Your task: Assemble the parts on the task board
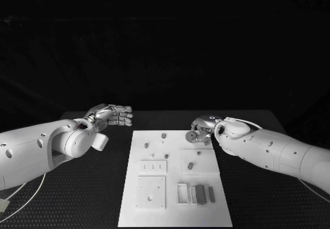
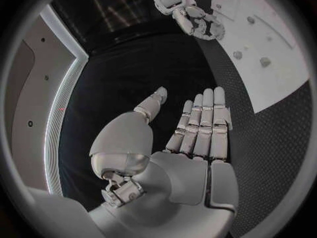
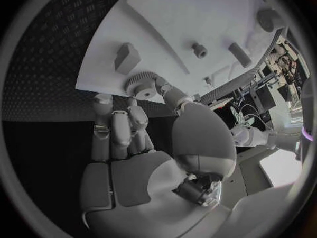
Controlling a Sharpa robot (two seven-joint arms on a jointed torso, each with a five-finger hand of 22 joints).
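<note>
The white task board [image 1: 175,212] lies in the middle of the black table. My right hand [image 1: 204,128] hovers at the board's far right corner and reaches around a small grey gear [image 1: 190,136] with thumb and fingers, not yet gripping it; the right wrist view shows the gear [image 3: 140,84] at the fingertips, at the board's [image 3: 192,16] edge. My left hand [image 1: 110,116] hangs left of the board's far end with fingers straight and close together, holding nothing; the left wrist view shows the same left hand [image 2: 198,129] flat. Small pegs [image 1: 163,135] stand on the board.
On the board are a slotted plate [image 1: 152,167], a square plate [image 1: 150,192], a short peg [image 1: 190,166] and dark blocks [image 1: 200,194] beside a small frame [image 1: 182,193]. Black matting surrounds the board on both sides.
</note>
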